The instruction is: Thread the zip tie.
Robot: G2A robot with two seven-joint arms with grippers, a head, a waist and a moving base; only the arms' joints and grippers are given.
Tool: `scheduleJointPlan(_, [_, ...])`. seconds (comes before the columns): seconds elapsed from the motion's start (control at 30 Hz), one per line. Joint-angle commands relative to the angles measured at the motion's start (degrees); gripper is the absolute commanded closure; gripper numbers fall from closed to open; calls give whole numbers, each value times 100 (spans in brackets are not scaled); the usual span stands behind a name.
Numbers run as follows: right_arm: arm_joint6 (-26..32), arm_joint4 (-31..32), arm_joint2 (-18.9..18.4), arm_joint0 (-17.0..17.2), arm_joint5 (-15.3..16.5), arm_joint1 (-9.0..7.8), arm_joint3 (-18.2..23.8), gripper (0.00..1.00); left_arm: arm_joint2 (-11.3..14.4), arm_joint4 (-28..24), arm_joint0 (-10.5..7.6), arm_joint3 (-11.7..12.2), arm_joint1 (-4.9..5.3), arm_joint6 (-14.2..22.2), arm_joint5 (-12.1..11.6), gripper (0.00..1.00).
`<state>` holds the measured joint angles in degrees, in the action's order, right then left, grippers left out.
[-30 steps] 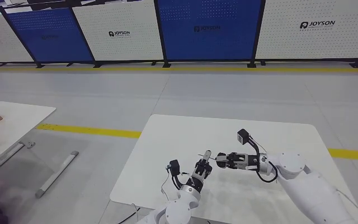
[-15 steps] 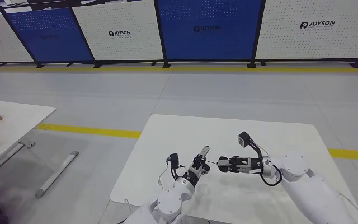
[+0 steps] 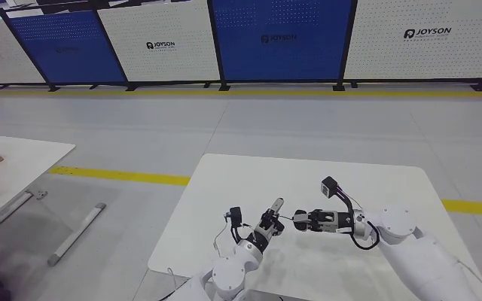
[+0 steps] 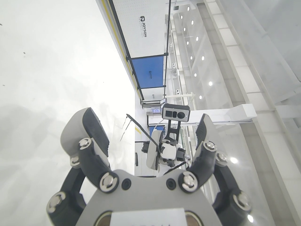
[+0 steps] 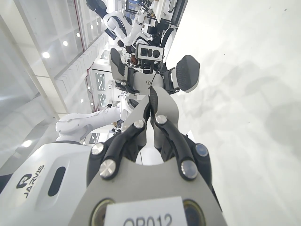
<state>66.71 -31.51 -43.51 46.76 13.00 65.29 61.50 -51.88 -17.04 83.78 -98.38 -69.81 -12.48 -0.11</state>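
Black zip tie (image 4: 145,133), pinched in the closed right gripper (image 5: 150,95) at the top view's lower centre, points toward the open, empty left gripper (image 4: 150,128); the thin strip may flex or slip, spoiling alignment.

White table (image 3: 226,177), surface lightly marked, lies beneath the left gripper (image 3: 274,214) and right gripper (image 3: 298,220). Grey floor (image 3: 301,124) extends ahead of both grippers, crossed by a yellow line (image 3: 120,176). Blue and white perforated panels (image 3: 282,38) in black frames stand well beyond. A second table (image 3: 30,162) sits well off the left gripper's side. Round ceiling lights (image 4: 210,83) overhead, lit.
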Motion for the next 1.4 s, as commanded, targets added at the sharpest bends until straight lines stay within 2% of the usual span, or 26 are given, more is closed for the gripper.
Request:
scheduleJointPlan(0.0, [0,0,0,0,0,0,0,100,-52,3,82,-48,9,90,-169,0])
scheduleJointPlan(0.03, [0,0,0,0,0,0,0,100,-70,-48,123,-62,8,119,-264,0])
scheduleJointPlan(0.23, [0,0,0,0,0,0,0,100,-70,-48,123,-62,8,119,-264,0])
scheduleJointPlan(0.5, [0,0,0,0,0,0,0,100,-53,225,138,27,-36,-57,-418,0])
scheduleJointPlan(0.57, [0,0,0,0,0,0,0,100,-73,242,138,49,-43,-23,-445,48])
scheduleJointPlan(0.6, [0,0,0,0,0,0,0,100,-83,253,147,53,-44,-5,-456,53])
scheduleJointPlan(0.67, [0,0,0,0,0,0,0,100,-103,306,172,50,-42,66,-448,69])
scheduleJointPlan(0.7, [0,0,0,0,0,0,0,100,-114,321,183,44,-41,85,-444,73])
scheduleJointPlan(0.77, [0,0,0,0,0,0,0,100,-125,362,207,28,-41,127,-438,95])
scheduleJointPlan(0.83, [0,0,0,0,0,0,0,100,-143,401,241,1,-42,154,-469,100])
scheduleJointPlan(1.07, [0,0,0,0,0,0,0,100,-232,475,351,-28,-29,406,-679,100])
scheduleJointPlan(1.37, [0,0,0,0,0,0,0,100,-291,505,373,-40,-51,441,-671,100])
